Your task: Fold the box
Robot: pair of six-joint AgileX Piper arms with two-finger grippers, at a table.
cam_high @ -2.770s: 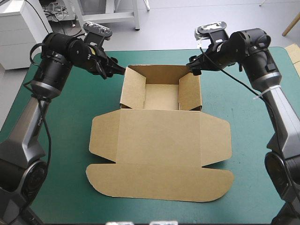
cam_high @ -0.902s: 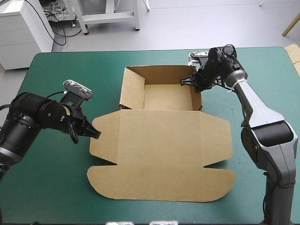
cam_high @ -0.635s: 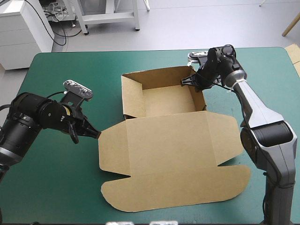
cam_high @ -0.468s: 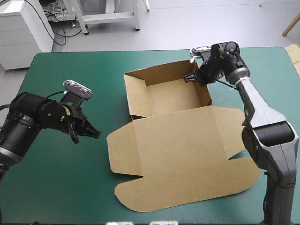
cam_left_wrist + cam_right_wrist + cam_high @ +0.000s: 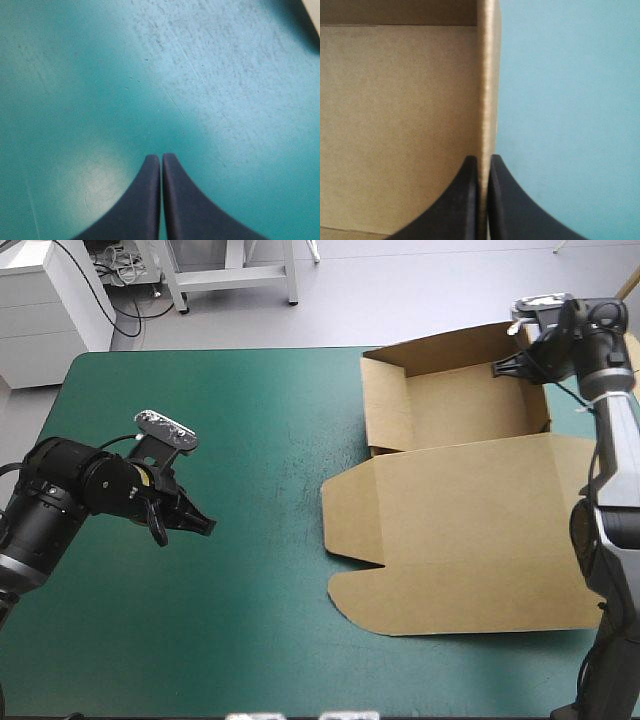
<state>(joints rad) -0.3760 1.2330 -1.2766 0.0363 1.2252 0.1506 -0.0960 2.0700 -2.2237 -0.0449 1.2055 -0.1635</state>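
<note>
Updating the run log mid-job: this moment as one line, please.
box: open tray, lid flat, far right of cover | right pincer: shut on box wall | left pincer: shut, empty, over bare cover

The box (image 5: 470, 530), an open tray, lid flat, lies at the bench's (image 5: 250, 420) far right corner, the right claw (image 5: 500, 368) pinching its right wall; the left claw (image 5: 205, 527) hangs near the left edge.
</note>
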